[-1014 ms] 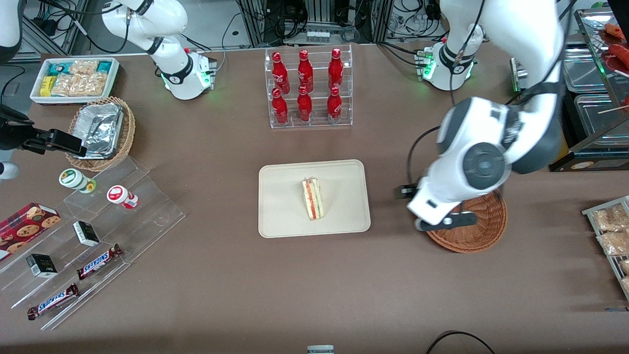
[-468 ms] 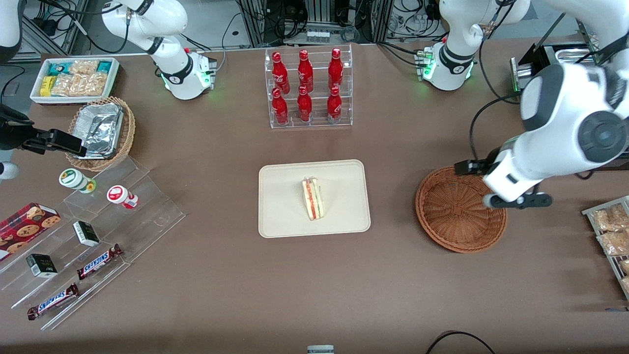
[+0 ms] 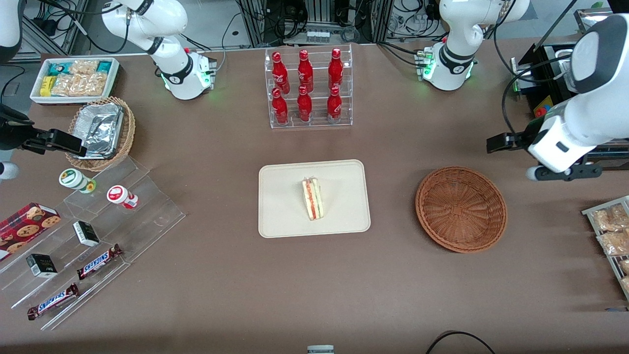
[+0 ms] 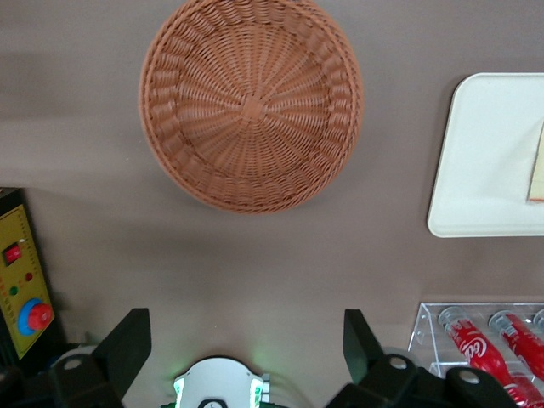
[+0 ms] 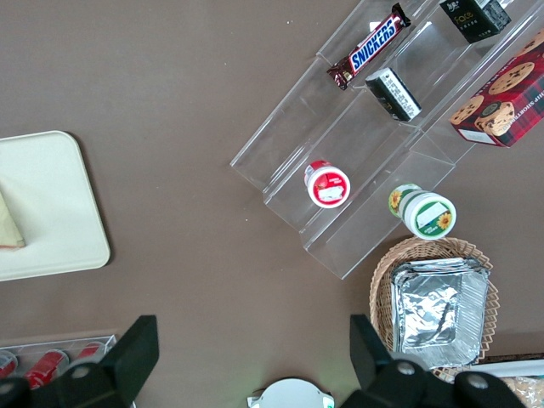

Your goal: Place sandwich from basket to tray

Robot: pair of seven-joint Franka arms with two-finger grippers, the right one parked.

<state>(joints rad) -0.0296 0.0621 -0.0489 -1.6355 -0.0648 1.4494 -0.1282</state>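
- Brown table [image 3: 206, 295], laid out as a snack stall: clear rack of red bottles [image 3: 307, 88] standing farther from the front camera than the tray.
- Flat beige-cream rectangular tray [image 3: 339, 216], mid-table: carries the small wrapped triangular sandwich [image 3: 313, 198], filling edge showing, standing on edge and settled; delivery judged complete.
- Round reddish-brown wicker basket [image 3: 461, 209], beside the tray: nothing in it.
- Left arm's gripper [image 4: 246, 344]: raised off the table, clear of the basket toward the working arm's end, fingers [image 4: 127, 344] spread wide, holding nothing.

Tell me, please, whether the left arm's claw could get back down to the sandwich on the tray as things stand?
Probably yes. The sandwich lies uncovered on the tray, with nothing standing over it. The claw, open and empty, hangs high toward the working arm's end of the table, and only the low basket lies between them.
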